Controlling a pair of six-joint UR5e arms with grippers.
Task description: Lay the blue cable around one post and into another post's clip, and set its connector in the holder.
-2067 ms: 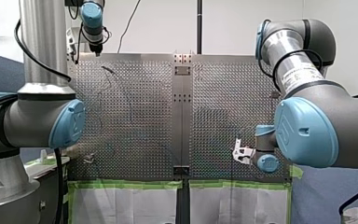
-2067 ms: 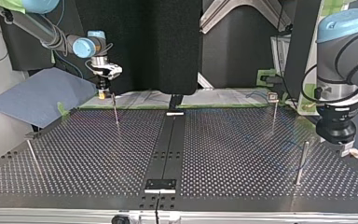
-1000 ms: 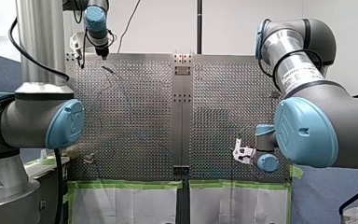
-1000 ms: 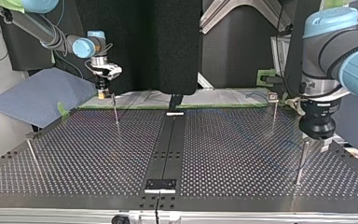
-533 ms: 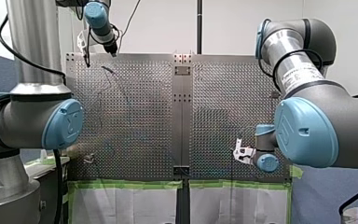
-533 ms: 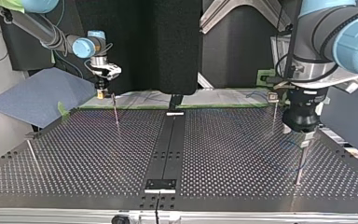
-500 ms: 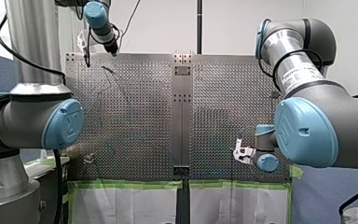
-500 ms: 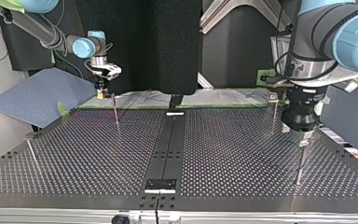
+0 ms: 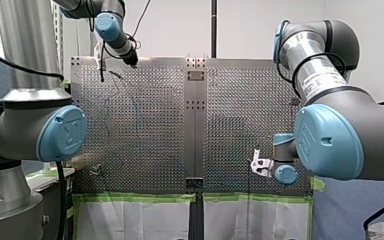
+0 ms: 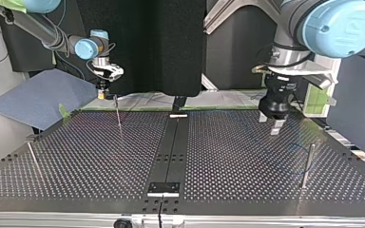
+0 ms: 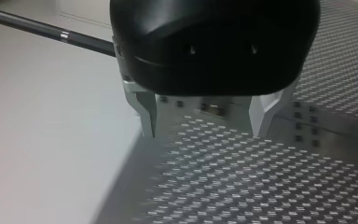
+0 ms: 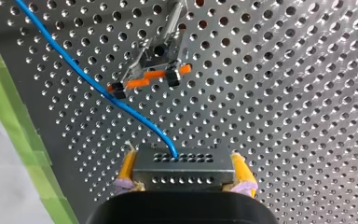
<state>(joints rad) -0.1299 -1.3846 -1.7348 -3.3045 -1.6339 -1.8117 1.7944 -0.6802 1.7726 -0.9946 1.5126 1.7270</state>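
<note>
My right gripper (image 12: 182, 159) is shut, its yellow pads clamping the grey connector (image 12: 182, 171) of the blue cable (image 12: 98, 86). The cable runs away from it past a post's clip with orange parts (image 12: 161, 63). In the top view this gripper (image 10: 104, 93) hangs at the far left edge of the table, just behind a thin post (image 10: 118, 115). My left gripper (image 11: 205, 127) is open, with nothing between its metal fingers (image 11: 147, 114). It hovers over the perforated plate at the top view's far right (image 10: 269, 123), beyond another post (image 10: 307, 165).
A third post (image 10: 33, 159) stands at the top view's near left. A black bracket (image 10: 164, 187) sits on the centre rail near the front edge. Green tape (image 9: 140, 198) lines the table's edge by the arms. A blue-grey sheet (image 10: 38, 97) lies beyond the table's left corner.
My left arm has swung from the top view's right edge toward the far middle, away from the near right post. My right gripper has stayed put with the connector.
</note>
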